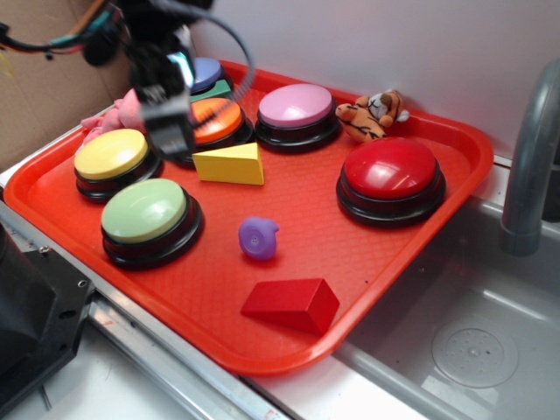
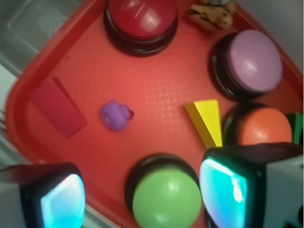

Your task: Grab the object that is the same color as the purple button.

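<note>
The object, a small violet rounded toy (image 1: 258,238) (image 2: 114,115) with a circular mark, lies free on the red tray (image 1: 385,254) between the green button and the red wedge. The purple button (image 1: 296,107) (image 2: 254,61) sits at the tray's back. My gripper (image 1: 171,140) (image 2: 142,202) hangs open above the tray's left side, near the orange button (image 1: 217,118) and well away from the toy. In the wrist view its two fingers stand wide apart, with only the green button (image 2: 166,197) far below between them.
On the tray are also a red button (image 1: 391,171), a yellow button (image 1: 111,155), a yellow wedge (image 1: 229,164), a red wedge (image 1: 291,302) and a tiger plush (image 1: 372,114). A grey faucet (image 1: 529,157) rises over the sink at right.
</note>
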You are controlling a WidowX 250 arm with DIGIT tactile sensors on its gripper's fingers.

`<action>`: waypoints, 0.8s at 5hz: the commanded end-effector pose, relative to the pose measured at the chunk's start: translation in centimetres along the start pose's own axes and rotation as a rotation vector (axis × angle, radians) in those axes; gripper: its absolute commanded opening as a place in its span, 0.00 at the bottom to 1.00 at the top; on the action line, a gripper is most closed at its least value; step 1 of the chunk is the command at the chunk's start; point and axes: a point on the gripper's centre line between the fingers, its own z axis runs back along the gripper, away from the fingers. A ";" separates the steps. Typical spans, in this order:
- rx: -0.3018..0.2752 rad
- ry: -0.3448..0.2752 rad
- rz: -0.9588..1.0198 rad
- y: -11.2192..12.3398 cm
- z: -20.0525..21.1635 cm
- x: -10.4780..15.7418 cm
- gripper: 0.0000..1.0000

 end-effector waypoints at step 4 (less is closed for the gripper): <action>-0.095 0.018 -0.102 -2.3 -9.6 2.2 1.00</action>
